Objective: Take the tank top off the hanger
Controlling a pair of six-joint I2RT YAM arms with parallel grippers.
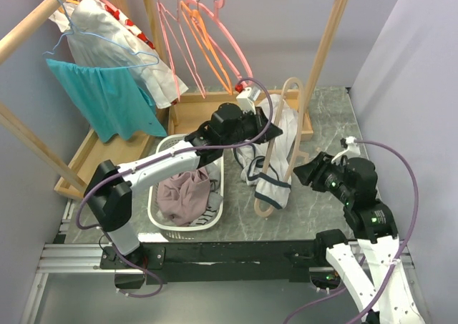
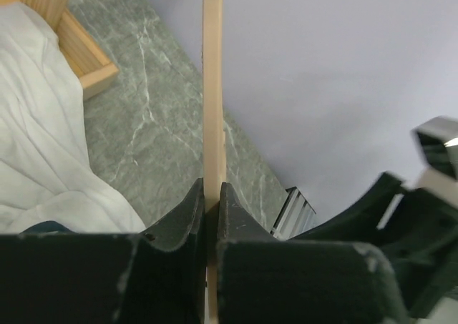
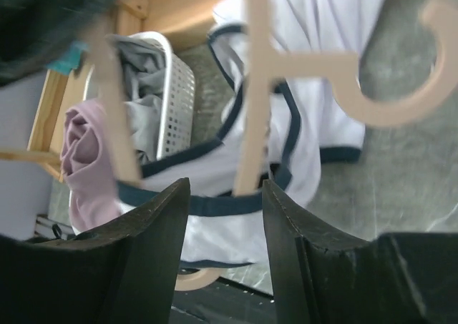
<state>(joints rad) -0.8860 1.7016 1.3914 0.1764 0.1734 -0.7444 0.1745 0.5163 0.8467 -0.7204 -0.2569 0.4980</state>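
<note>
From above, your left arm reaches past the white laundry basket (image 1: 159,208), and the left fingers (image 1: 252,111) sit at the upper part of the beige hanger (image 1: 274,159). The white tank top (image 1: 275,183) with dark trim hangs below those fingers, still draped on the hanger, its lower end slumped on the tabletop (image 1: 325,124). The right fingers (image 1: 304,171) point at the hanger's lower end, just beside it.

In the left wrist view, the left fingers (image 2: 195,215) are pinched tight on the hanger's thin bar (image 2: 212,88), which runs straight up out of the tips. The tank top (image 2: 39,145) lies to the left of those fingers, bunched on the marbled tabletop (image 2: 154,116).

In the right wrist view, the right fingers (image 3: 166,220) stand partly apart with nothing gripped between them. One hanger bar (image 3: 255,95) ends just beyond the gap, and its hook (image 3: 401,106) curls off to the right. The tank top (image 3: 318,134) spreads behind the bars, ahead of the tips. The basket (image 3: 180,95) with pink clothing (image 3: 80,163) is to the left.
</note>
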